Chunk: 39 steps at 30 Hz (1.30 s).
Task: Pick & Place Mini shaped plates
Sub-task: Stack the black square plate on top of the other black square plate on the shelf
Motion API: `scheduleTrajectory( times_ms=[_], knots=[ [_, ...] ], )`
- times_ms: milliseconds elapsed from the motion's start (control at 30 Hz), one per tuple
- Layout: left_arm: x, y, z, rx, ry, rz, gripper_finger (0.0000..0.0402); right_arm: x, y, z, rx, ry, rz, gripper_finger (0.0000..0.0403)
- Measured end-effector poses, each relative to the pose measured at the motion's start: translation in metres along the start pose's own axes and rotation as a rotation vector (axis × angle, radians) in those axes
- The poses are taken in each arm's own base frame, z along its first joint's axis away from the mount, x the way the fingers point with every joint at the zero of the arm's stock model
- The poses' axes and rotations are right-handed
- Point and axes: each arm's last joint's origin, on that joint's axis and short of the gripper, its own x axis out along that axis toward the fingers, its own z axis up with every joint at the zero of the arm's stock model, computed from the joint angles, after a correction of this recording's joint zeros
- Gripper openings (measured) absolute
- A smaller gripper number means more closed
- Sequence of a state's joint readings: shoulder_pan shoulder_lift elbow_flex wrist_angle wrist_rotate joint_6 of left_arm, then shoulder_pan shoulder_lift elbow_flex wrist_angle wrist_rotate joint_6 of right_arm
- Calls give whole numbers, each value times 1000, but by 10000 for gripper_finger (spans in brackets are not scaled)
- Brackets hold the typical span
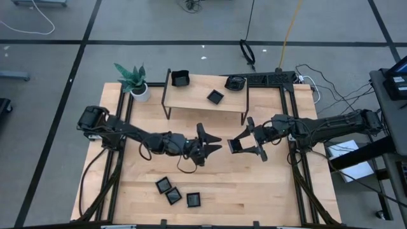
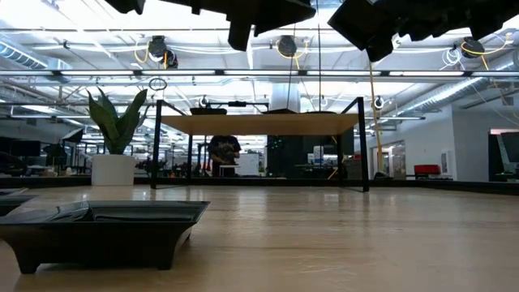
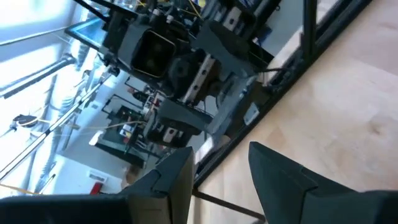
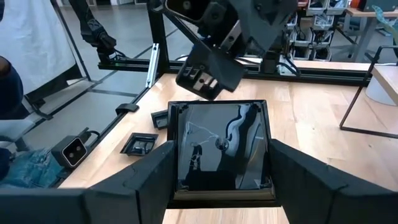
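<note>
I have the right gripper (image 4: 221, 180) clamped on a square black plate (image 4: 221, 149), held in the air between its fingers. The left gripper (image 1: 213, 143) hangs just opposite, its fingers spread with nothing between them. From here I'd keep the plate level and hold it still for the left gripper to come and take it.

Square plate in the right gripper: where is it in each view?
High: plate at table centre, between right gripper and left gripper.
Low: not identifiable; arms are cut off at the top.
Left wrist: not visible.
Right wrist: plate centre, between the fingers.
Shared landmark: shelf, leg.
</note>
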State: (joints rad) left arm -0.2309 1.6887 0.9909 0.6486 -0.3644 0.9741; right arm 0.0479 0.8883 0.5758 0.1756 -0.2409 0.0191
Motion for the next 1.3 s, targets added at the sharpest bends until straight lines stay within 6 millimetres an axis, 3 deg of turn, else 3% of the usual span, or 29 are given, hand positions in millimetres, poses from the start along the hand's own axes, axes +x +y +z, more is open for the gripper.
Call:
scheduleTrajectory(
  times_ms=[300,700,1300],
  knots=[
    [17,-13,-6,132,6,-27,161,0,0,0,0,-1,0,238],
    [48,-17,18,293,21,71,161,0,0,1,-2,-7,1,238],
    [44,-24,26,370,153,121,154,0,0,1,-6,-8,1,238]
  ],
)
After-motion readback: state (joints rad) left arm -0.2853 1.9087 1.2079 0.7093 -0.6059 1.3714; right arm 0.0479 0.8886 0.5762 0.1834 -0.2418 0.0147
